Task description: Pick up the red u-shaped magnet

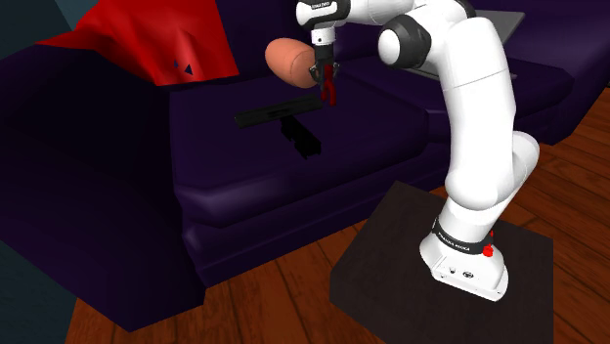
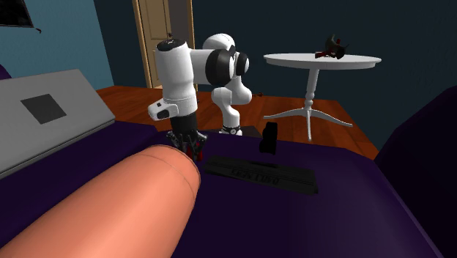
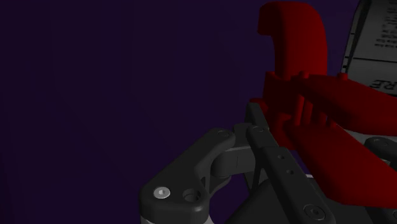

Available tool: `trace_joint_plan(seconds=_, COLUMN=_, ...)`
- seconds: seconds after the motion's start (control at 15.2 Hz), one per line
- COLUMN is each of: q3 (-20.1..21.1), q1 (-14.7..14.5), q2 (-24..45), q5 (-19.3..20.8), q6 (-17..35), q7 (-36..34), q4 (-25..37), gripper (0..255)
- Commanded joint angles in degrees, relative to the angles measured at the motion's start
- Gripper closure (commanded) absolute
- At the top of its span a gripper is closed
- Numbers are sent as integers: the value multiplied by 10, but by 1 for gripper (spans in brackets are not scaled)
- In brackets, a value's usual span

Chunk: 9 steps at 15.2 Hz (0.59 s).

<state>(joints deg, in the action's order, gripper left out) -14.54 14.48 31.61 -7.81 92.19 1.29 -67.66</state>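
Your all-black two-finger gripper (image 1: 326, 88) hangs above the sofa seat with its fingers pinched on the red u-shaped magnet (image 1: 331, 97), which is still down at the cushion. In the wrist view the magnet (image 3: 305, 95) sits against one black finger (image 3: 270, 156), with its curved end reaching past the fingertip. The other finger is hidden behind the red body.

Below the gripper lies the dark purple sofa (image 1: 371, 147). On its seat, near the gripper, rests a flat black bar with a short black stem (image 1: 283, 122). In the second exterior view the bar (image 2: 260, 172) carries raised lettering along its top that you cannot read with confidence. A salmon-pink cylindrical cushion (image 1: 293, 62) lies just beside the gripper, toward the sofa back. A red draped cloth (image 1: 147, 39) covers the sofa's corner at the shoulder view's upper left.

Print shows in three other places. A dark band near the white arm's base (image 1: 455, 239) has white lettering too small to read. A pale grey panel (image 3: 375, 38) behind the magnet bears unreadable small lines and larger letters that look like "RE", cut by the edge. A grey flat slab with a dark square (image 2: 44, 117) shows no writing.

Beyond the sofa stands a white round pedestal table (image 2: 322, 62) on the wooden floor (image 2: 132, 95).
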Motion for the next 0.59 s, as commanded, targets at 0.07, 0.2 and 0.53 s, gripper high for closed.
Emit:
trace_joint_plan(seconds=0.07, q3=0, q1=0, q2=0, q5=0, q6=0, q7=0, q4=0, gripper=255)
trace_joint_plan(seconds=0.2, q3=0, q1=0, q2=0, q5=0, q6=0, q7=0, q4=0, gripper=255)
trace_joint_plan(seconds=0.53, q3=0, q1=4, q2=6, q5=-1, q6=-33, q7=-1, q4=39, gripper=255)
